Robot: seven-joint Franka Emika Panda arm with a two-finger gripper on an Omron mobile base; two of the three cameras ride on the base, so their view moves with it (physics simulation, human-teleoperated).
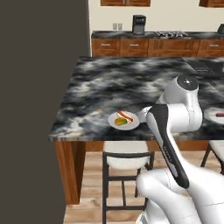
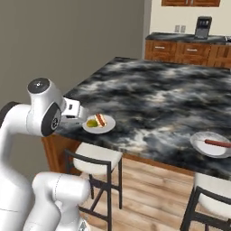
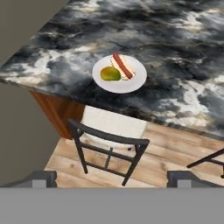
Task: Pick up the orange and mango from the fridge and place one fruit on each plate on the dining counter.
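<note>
The mango (image 3: 110,73), a yellow-green oval, lies on a white plate (image 3: 127,85) beside a red-and-tan sausage strip (image 3: 123,65), near the dining counter's (image 3: 175,43) front left corner. The same mango (image 1: 120,121) and plate (image 1: 131,124) show left of my arm, and again in the right base view, mango (image 2: 92,122) on plate (image 2: 106,126). My gripper (image 3: 113,178) is open and holds nothing; it hangs back from the counter edge, above the stool, looking at this plate. A second plate (image 2: 203,146) carries just a sausage strip at the right. The orange and the fridge are out of view.
A white-seated stool (image 3: 111,124) stands under the counter edge below the mango plate, and another stool (image 2: 214,187) is further right. A dark grey wall (image 1: 39,109) rises on the left. The wall counter with the coffee maker (image 1: 139,24) runs along the back.
</note>
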